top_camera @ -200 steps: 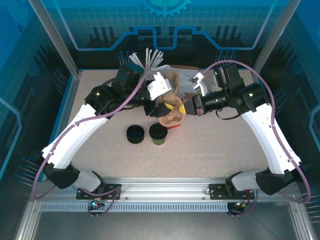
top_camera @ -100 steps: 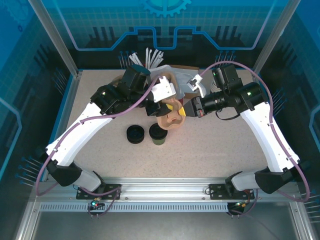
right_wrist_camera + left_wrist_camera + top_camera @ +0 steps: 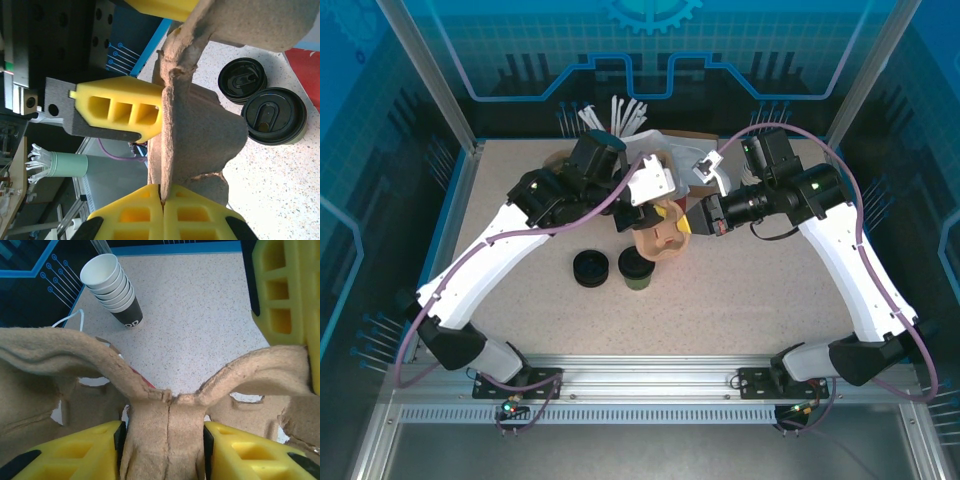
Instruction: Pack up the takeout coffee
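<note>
The brown moulded-pulp cup carrier (image 3: 660,236) is gripped by the right tool (image 3: 162,207) at its rim and by the left tool (image 3: 162,450) at its central ridge. The black-lidded dark-green paper coffee cup (image 3: 636,268) is seen unpacked on the table (image 3: 770,290), near them.

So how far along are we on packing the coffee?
Done: the takeout coffee is lidded, standing on the table. In hand: left gripper and right gripper both grip the pulp carrier. Left: the coffee is not yet in the carrier.

takeout coffee (image 3: 636,267): black lid, green side; carrier (image 3: 660,240): tan; table (image 3: 750,290): speckled beige
</note>
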`<action>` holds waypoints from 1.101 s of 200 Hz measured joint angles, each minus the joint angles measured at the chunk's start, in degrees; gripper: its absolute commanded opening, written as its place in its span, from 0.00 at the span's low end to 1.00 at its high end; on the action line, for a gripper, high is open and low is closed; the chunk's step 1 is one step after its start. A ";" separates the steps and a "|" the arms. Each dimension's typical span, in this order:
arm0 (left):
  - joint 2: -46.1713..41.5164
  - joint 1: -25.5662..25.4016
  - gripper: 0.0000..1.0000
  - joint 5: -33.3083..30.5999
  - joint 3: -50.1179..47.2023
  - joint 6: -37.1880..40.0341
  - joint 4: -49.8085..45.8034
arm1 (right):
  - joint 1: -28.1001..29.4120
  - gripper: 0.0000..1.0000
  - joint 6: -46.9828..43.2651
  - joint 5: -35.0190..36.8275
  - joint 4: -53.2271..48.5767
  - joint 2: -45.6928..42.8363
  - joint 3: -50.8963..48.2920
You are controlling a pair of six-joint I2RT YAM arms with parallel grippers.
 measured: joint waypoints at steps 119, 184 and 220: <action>0.20 0.28 0.33 -2.75 0.33 -0.26 -0.31 | -4.52 0.30 -0.66 8.26 -0.15 -1.16 0.00; -5.92 5.22 0.30 -2.73 -1.60 -5.38 1.09 | -6.27 0.34 -0.46 22.71 4.39 4.31 6.71; -11.76 7.48 0.30 -2.64 -5.16 -9.03 2.60 | -4.24 0.36 -1.60 28.94 7.54 15.54 16.00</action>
